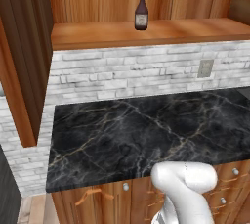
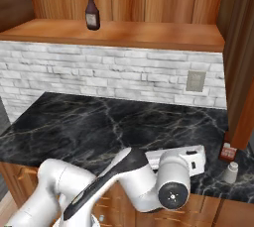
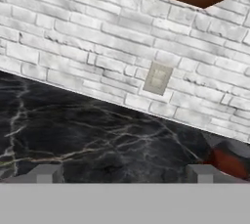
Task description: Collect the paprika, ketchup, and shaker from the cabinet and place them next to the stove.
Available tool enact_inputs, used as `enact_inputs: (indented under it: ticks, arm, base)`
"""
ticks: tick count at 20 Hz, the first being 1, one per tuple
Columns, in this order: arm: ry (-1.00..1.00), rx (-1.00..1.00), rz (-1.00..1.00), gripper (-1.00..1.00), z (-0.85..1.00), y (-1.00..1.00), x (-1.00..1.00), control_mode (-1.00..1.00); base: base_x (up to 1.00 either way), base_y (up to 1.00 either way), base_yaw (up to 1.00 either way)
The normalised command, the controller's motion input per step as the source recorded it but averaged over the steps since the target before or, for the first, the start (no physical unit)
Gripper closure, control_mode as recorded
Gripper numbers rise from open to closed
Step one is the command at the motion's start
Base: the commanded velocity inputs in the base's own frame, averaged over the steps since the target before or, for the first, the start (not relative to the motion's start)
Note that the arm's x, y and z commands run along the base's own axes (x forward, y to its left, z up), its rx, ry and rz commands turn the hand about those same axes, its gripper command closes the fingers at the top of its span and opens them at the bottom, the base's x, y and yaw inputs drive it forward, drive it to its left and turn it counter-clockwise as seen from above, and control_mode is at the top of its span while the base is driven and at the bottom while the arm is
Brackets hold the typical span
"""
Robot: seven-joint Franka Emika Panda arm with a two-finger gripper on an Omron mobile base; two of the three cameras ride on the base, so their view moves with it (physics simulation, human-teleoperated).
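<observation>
Ketchup (image 2: 92, 12) stands upright on the cabinet (image 2: 119, 32) shelf, at eleven o'clock, high above the claw (image 3: 124, 173), which hangs wide open and empty over the worktop (image 2: 99, 122).

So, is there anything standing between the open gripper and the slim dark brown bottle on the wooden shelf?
Nothing visible does. The slim dark brown ketchup bottle stands alone on the orange-brown wooden shelf; the open gripper is low over the black marble counter.
</observation>
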Motion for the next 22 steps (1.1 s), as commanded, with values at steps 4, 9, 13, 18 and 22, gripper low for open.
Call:
enact_inputs:
  ticks: [4,9,13,18,22]
  arm:
    - [0.09,0.0,0.0,-1.0,0.49,0.98,-0.26,-1.0]
    - [0.08,0.0,0.0,-1.0,0.74,0.83,-0.21,-1.0]
    - [0.04,0.0,0.0,-1.0,0.83,0.86,-0.16,-1.0]
    - [0.05,0.0,-0.01,-1.0,0.88,0.84,-0.04,-1.0]
    - [0.07,0.0,-0.01,-1.0,0.88,0.84,-0.05,-1.0]
  base:
    - [0.0,0.0,0.0]
    - [0.0,0.0,0.0]
    - [0.0,0.0,0.0]
    - [0.0,0.0,0.0]
    - [0.0,0.0,0.0]
